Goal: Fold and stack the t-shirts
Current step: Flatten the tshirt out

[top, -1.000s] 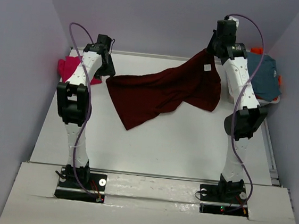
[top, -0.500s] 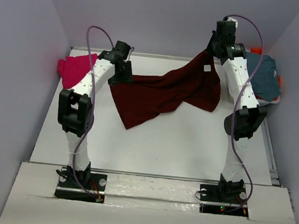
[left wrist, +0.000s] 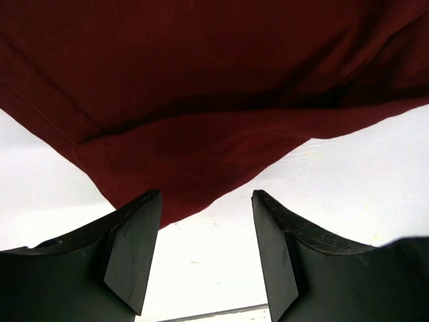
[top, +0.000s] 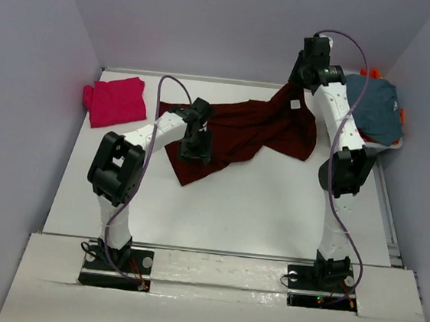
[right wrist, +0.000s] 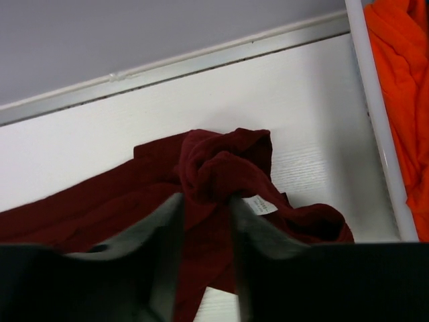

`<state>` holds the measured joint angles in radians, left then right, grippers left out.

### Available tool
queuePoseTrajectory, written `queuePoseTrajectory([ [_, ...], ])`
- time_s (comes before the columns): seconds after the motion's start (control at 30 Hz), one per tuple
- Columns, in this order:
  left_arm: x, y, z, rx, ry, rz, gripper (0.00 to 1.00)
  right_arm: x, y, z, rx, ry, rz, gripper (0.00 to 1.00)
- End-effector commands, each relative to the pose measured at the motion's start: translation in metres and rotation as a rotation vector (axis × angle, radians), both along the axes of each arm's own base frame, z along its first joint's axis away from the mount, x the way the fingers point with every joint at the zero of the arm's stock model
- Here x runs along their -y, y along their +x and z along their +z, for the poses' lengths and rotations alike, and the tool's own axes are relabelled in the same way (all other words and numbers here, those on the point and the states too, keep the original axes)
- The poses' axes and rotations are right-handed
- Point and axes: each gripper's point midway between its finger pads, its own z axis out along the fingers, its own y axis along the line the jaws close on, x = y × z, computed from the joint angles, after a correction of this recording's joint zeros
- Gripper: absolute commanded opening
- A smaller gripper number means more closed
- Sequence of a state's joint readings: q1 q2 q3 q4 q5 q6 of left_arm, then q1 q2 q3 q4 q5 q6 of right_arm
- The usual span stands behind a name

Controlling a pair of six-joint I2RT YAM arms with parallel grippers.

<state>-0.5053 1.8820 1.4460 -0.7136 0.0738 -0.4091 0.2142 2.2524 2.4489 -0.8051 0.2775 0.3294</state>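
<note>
Half flat, half bunched: dark maroon t-shirt (top: 240,137), plain cloth, heavily wrinkled, across the far middle of the white table (top: 256,211), small white tag (top: 295,104) showing at its right end. Right gripper (right wrist: 206,200) at that tagged end, jaws slightly parted around a cloth bunch; can't tell if gripping. Left gripper (left wrist: 204,196) low over the shirt's left part, jaws wide apart, nothing between. Magenta-pink t-shirt (top: 118,98) flat at table's far-left corner. Grey-blue garment (top: 378,109) and orange garment (right wrist: 402,100) past table's right edge.
</note>
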Motion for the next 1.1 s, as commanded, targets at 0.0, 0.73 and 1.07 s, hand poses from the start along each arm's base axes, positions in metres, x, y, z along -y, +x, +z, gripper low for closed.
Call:
queuePoseTrajectory([
  [0.0,0.003,0.013,0.019,0.072,-0.026,0.013,0.67,0.004,-0.005,0.020,0.031,0.013,0.003,0.63],
  [0.73,-0.001,0.020,0.002,0.061,0.024,0.006,0.67,0.010,-0.156,-0.115,-0.545,0.069,-0.025,0.60],
  [1.07,0.001,0.022,0.002,0.064,0.022,-0.005,0.67,0.009,-0.148,-0.165,-0.648,0.037,-0.017,0.67],
])
